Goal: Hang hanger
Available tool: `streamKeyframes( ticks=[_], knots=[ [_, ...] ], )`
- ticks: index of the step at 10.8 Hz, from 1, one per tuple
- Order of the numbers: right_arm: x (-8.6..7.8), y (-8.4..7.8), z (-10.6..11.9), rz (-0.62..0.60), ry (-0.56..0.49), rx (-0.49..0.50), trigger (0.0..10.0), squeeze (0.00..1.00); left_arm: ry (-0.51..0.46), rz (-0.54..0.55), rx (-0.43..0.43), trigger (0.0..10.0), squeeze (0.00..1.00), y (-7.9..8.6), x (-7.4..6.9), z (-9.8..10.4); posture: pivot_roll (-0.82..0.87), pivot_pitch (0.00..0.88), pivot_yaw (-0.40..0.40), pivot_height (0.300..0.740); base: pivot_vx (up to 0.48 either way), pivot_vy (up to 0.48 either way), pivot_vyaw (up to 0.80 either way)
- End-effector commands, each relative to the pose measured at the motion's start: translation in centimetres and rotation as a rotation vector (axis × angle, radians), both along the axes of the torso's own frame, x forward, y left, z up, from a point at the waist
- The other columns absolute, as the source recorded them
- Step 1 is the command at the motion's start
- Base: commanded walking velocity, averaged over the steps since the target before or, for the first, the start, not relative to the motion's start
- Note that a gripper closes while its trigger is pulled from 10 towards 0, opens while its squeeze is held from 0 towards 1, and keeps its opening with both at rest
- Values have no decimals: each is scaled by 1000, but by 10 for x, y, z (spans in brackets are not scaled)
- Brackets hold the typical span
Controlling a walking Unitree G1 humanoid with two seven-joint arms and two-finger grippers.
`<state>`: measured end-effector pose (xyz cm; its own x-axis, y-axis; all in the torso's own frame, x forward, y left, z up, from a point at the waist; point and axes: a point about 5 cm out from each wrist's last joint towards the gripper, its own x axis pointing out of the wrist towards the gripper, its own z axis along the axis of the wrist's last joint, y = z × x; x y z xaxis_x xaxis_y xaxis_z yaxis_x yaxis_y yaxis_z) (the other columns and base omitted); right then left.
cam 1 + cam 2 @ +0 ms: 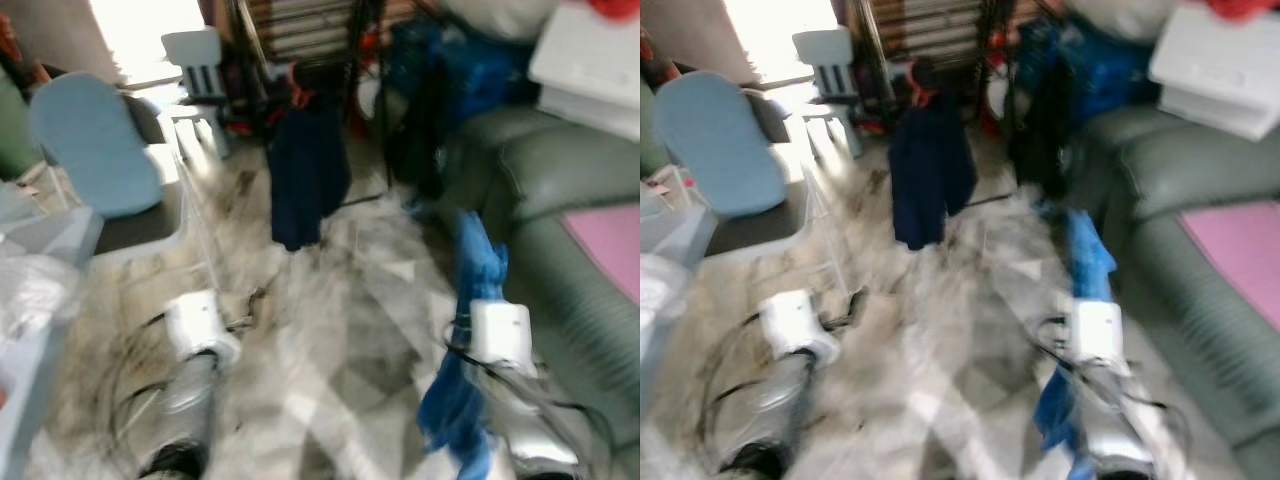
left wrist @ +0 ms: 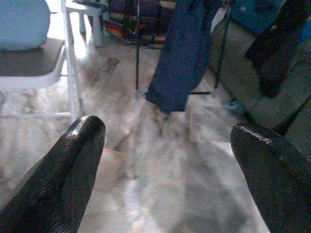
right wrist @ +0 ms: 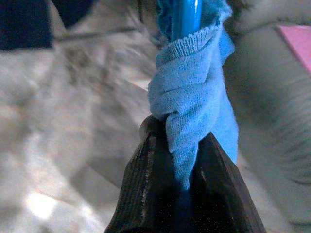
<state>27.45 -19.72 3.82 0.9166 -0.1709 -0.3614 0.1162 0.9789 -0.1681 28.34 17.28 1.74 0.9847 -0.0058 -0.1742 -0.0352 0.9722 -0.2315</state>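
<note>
Nearest, the right gripper (image 3: 182, 145) has its jaws clenched on bunched light-blue cloth (image 3: 194, 97) around the blue hanger (image 3: 186, 17), a hold that may slip before the far rack (image 1: 300, 40), while the left gripper (image 2: 167, 145) gapes empty.

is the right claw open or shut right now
Shut on the blue cloth: in the right wrist view the two black fingers of the right claw pinch a bunched fold of it below a blue hanger.
</note>
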Motion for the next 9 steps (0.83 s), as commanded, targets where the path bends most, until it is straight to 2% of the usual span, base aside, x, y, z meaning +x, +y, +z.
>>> streamKeyframes(
  ticks=[1, 5, 6, 9],
  knots=[
    [0, -7, 5, -11, -22, -13, 0, 0, -27, -17, -3, 10000, 0, -5, 6, 7, -303, 0, 112, 740, 356, 0, 0],
    [0, -6, 6, -6, -17, -11, 0, 0, -24, -18, -7, 10000, 0, -6, 6, 7, -307, 0, 110, 740, 362, 0, 0],
    [23, -1, 23, 131, -62, -65, 10000, 0, -52, -27, -36, 10000, 0, -25, 24, 23, -276, 0, 92, 740, 420, 0, 800],
    [24, -2, 21, 124, -56, -52, 10000, 0, -59, -28, -46, 10000, 0, -29, 27, 27, -254, 0, 67, 740, 399, 0, 0]
  ],
)
